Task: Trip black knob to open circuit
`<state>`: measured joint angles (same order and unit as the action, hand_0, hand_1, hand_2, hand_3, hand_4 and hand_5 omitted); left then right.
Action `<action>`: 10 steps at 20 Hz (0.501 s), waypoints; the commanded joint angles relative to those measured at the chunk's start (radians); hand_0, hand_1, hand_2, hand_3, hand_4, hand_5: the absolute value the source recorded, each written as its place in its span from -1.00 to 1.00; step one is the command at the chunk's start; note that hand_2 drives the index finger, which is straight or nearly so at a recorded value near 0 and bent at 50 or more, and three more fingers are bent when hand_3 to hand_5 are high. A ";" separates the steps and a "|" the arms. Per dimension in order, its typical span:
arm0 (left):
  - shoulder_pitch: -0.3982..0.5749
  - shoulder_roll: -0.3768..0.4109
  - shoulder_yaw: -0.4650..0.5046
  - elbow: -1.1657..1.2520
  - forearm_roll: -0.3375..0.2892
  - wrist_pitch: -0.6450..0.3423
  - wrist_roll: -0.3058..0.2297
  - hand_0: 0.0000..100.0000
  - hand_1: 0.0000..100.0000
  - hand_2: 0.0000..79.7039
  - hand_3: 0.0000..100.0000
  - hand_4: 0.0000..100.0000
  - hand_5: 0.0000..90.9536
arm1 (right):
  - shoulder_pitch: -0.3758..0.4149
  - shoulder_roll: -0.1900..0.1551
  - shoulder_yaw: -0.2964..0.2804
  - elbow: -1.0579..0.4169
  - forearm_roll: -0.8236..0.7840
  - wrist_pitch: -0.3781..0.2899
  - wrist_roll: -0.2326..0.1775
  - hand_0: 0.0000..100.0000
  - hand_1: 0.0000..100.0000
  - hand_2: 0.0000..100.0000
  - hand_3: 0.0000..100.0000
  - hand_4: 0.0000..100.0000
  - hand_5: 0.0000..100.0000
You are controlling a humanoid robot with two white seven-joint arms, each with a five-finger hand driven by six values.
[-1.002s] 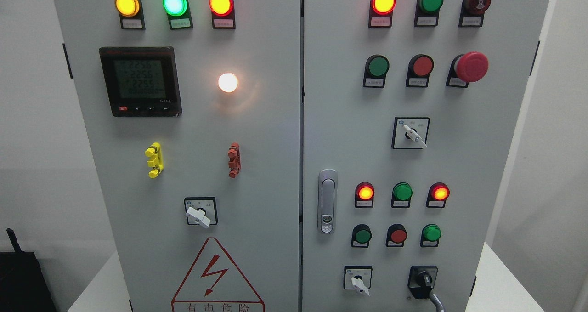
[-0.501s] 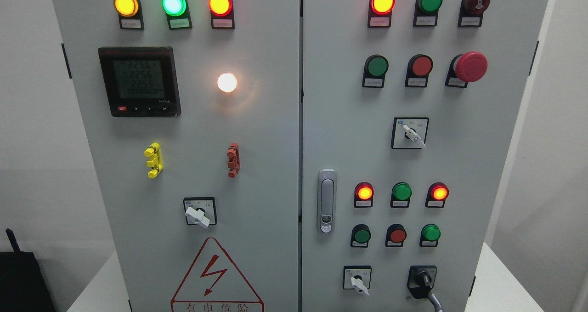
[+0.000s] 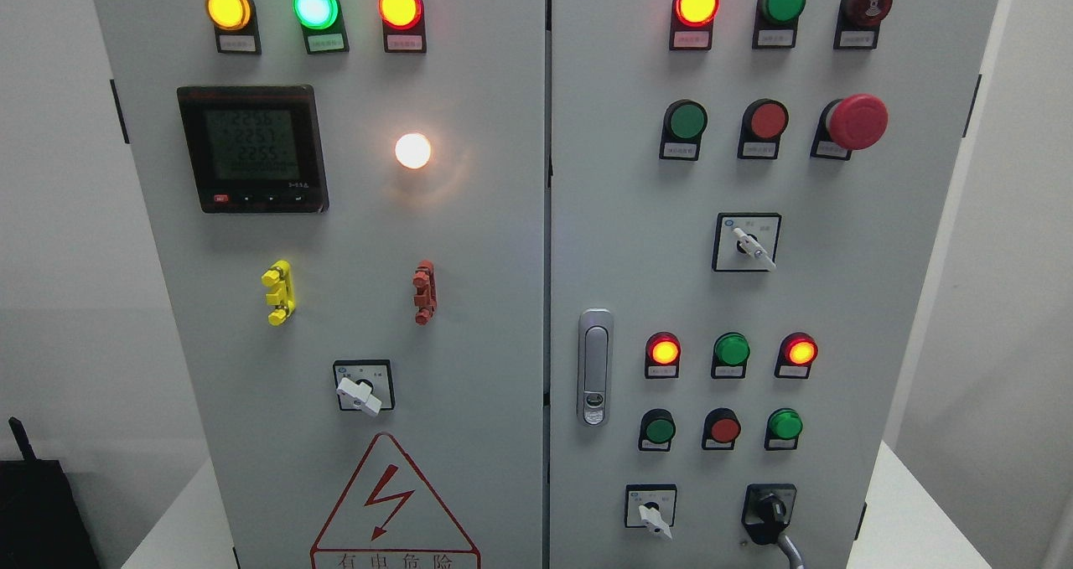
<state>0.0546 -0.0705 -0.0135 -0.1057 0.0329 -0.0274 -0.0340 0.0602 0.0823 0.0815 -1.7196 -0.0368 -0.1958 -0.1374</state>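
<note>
The black knob point(image 3: 770, 512) sits at the lower right of the grey control cabinet's right door point(image 3: 838, 301), its handle pointing down and slightly right. A grey cable point(image 3: 793, 550) hangs from just below it toward the bottom edge. Neither of my hands nor any arm shows in the head view.
White selector switches point(image 3: 652, 514), point(image 3: 752, 246), point(image 3: 359, 393) sit on both doors. A red mushroom stop button point(image 3: 857, 121), lit and unlit lamps, a door latch point(image 3: 594, 366), a digital meter point(image 3: 251, 148) and a high-voltage warning triangle point(image 3: 394, 502) fill the panel. A dark object point(image 3: 38, 510) stands at lower left.
The whole cabinet has drifted a few pixels to the left in the picture, and the meter's digits have changed. The black knob's handle stands as before.
</note>
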 commanded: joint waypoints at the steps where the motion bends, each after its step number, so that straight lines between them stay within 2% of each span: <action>1: -0.004 -0.002 0.001 0.000 0.002 -0.002 0.000 -0.76 -0.22 -1.00 -1.00 -1.00 -1.00 | -0.017 -0.001 0.027 -0.028 0.002 -0.007 0.015 0.26 0.49 -1.00 1.00 0.97 0.83; 10: -0.002 -0.002 0.001 0.000 0.002 0.000 0.000 -0.76 -0.22 -1.00 -1.00 -1.00 -1.00 | -0.023 -0.001 0.037 -0.029 0.002 -0.007 0.016 0.26 0.49 -1.00 1.00 0.97 0.83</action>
<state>0.0546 -0.0705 -0.0135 -0.1057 0.0329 -0.0274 -0.0340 0.0568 0.0816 0.0849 -1.7193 -0.0375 -0.1945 -0.1388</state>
